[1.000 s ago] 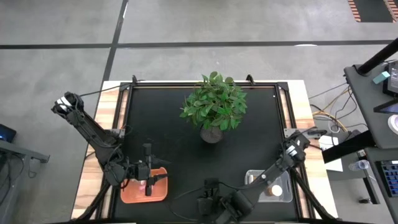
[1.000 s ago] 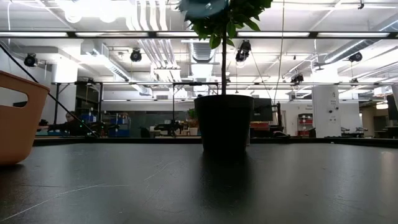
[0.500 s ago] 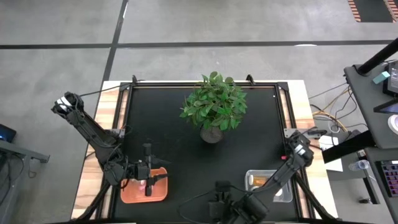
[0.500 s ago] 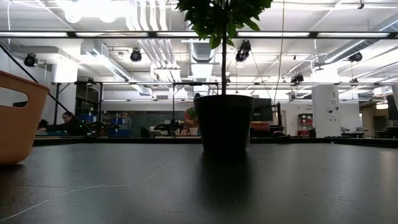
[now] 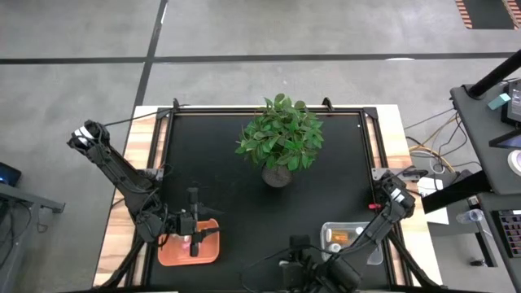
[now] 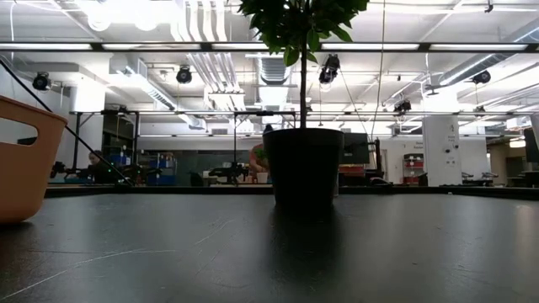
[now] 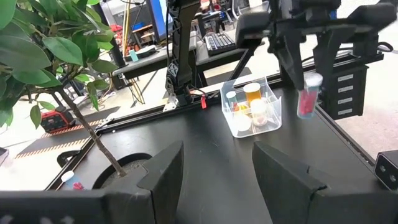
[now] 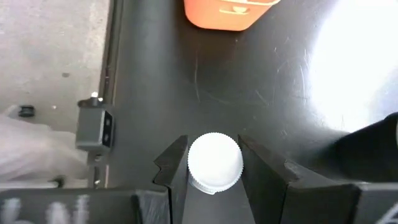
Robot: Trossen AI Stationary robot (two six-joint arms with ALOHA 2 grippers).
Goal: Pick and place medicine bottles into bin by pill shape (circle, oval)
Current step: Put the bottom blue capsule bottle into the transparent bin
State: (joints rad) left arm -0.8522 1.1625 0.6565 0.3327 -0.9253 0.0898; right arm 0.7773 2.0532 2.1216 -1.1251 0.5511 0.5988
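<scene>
Two dark fingers (image 8: pixel 258 168) of the right gripper (image 8: pixel 214 167) are pressed against the sides of a small white-capped medicine bottle (image 8: pixel 214 162), cap facing the wrist camera, no gap showing on either side. From above, that right gripper (image 5: pixel 305 262) sits low at the near edge of the black table (image 5: pixel 220 163), just beside the clear rectangular plastic bin (image 5: pixel 370 253). Past the fingertips lies open black tabletop, then the opaque orange plastic bin (image 8: pixel 227 14) well beyond, and the table's edge rail with a bracket off to one side.

Over to the left gripper (image 7: pixel 214 168): its fingers (image 7: pixel 163 171) stand parted, with bare tabletop between them and nothing held. From above it hovers over the orange bin (image 5: pixel 171 252), where a small pinkish bottle (image 5: pixel 186 242) lies just by the fingertips. Ahead of its fingers, across open table, the clear bin (image 7: pixel 273 118) holds several little bottles (image 7: pixel 252 94), orange and white-capped. The leafy green potted plant (image 5: pixel 279 138) stands mid-table, well apart from both grippers, leaving open room all round it.
</scene>
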